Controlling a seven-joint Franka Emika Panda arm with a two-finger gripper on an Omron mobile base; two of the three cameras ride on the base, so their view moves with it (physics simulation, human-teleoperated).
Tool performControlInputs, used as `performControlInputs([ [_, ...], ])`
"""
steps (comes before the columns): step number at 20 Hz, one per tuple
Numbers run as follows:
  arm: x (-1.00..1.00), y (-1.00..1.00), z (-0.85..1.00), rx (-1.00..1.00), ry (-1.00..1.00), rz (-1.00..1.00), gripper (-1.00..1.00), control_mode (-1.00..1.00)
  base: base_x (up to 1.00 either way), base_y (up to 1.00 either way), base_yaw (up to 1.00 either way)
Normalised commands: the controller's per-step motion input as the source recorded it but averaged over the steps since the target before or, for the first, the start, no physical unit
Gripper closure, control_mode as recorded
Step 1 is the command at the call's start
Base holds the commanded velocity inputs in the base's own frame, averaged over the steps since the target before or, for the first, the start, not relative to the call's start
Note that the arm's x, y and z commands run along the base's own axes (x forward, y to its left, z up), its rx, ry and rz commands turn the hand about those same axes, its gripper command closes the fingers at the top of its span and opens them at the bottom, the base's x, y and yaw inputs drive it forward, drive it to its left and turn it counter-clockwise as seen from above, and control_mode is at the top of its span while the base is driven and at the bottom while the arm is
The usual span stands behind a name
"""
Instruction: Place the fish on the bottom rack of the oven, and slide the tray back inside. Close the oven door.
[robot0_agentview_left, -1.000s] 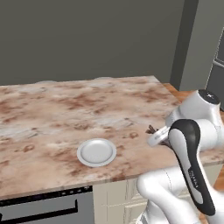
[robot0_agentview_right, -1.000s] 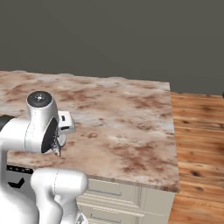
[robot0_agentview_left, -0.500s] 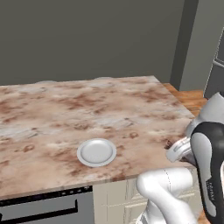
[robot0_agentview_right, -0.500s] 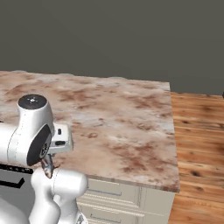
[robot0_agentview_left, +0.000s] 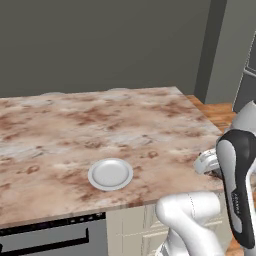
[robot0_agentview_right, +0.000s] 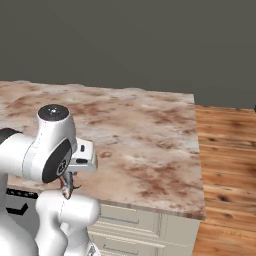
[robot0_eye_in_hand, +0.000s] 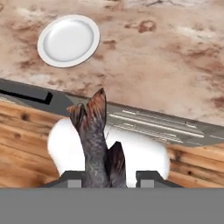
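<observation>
Left base view — counter: a brown-and-cream marbled countertop (robot0_agentview_left: 75, 125) filled the middle of the scene, with a dark grey wall behind it.
Left base view — plate: a round white plate (robot0_agentview_left: 110, 174) lay flat on the counter near its front edge.
Left base view — oven: part of a grey front with a black bar (robot0_agentview_left: 45, 240) showed below the counter edge at lower left.
Left base view — arm: the white arm rose at lower right, its wrist at the counter's front edge; the fingers could not be made out here.

Right base view — gripper: the gripper (robot0_agentview_right: 67, 187) pointed downward just off the counter's front edge.
Right base view — fish: a small dark fish (robot0_agentview_right: 67, 186) hung from the fingers, in front of the counter's front edge and clear of the countertop.
Right base view — floor: wooden planks (robot0_agentview_right: 225, 150) lay to the right of the counter.

Hand view — fish: the grey-brown body rose between the two finger tips, forked tail (robot0_eye_in_hand: 89, 109) uppermost.
Hand view — fingers: clenched on the fish's body, one tip (robot0_eye_in_hand: 117, 162) visible on each side of it.
Hand view — plate: the plate lay well apart from the fish, on the counter at upper left.
</observation>
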Motion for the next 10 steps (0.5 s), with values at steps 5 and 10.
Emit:
performControlInputs([
  [5,0.75,0.00,0.00,0.00,0.08,-0.15,1.00,-1.00,0.00,0.00,0.00],
  [10,0.45,0.00,-0.08,0.00,0.02,-0.11,1.00,-1.00,0.00,0.00,0.00],
])
